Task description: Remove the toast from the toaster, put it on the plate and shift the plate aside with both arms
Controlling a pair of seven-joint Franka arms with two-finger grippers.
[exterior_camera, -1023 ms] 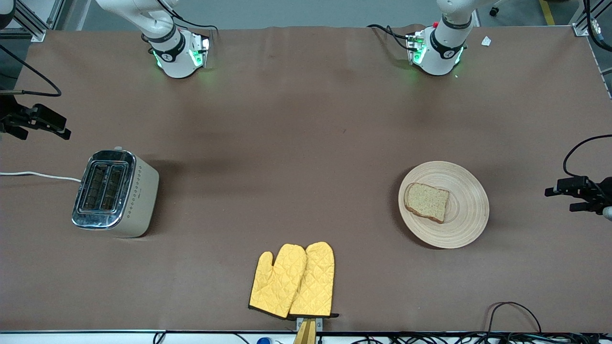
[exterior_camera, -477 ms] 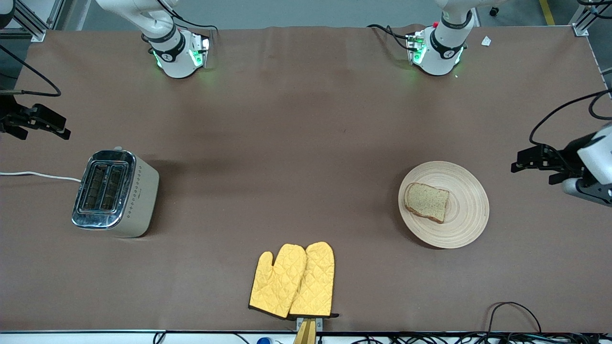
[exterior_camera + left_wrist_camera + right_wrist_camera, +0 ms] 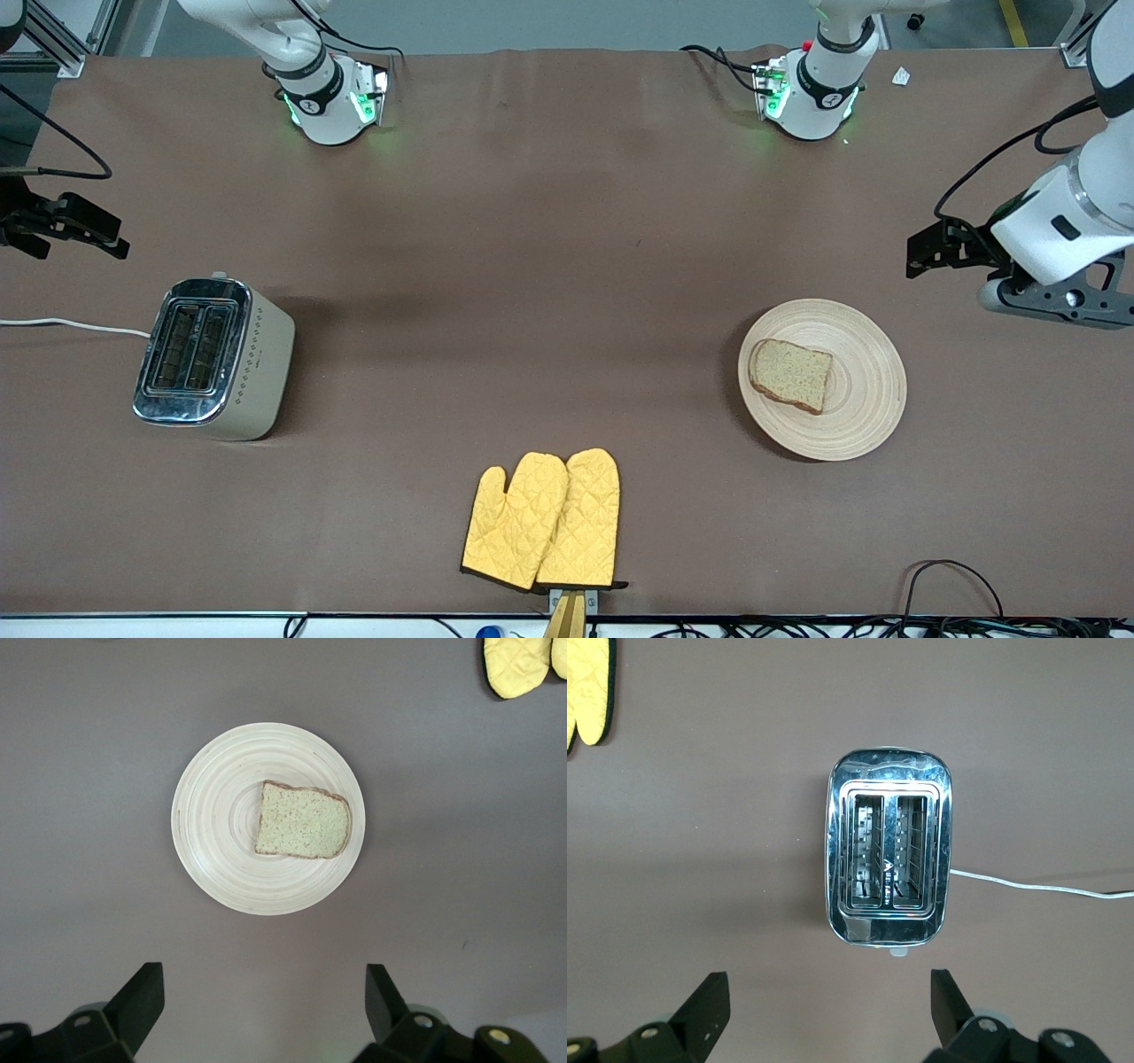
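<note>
Both grippers gape wide, empty: left gripper [image 3: 921, 252] near the plate [image 3: 864, 425], right gripper [image 3: 75, 232] by the toaster [image 3: 213, 354].

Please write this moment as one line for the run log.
left gripper: open, above table near round wooden plate | brown bread slice: on plate | right gripper: open, waits near chrome toaster

I count one toast [image 3: 790, 375], one plate [image 3: 864, 416], one toaster [image 3: 213, 356], two oven mitts [image 3: 542, 523], and my two grippers: left gripper [image 3: 930, 251], right gripper [image 3: 66, 229].
</note>
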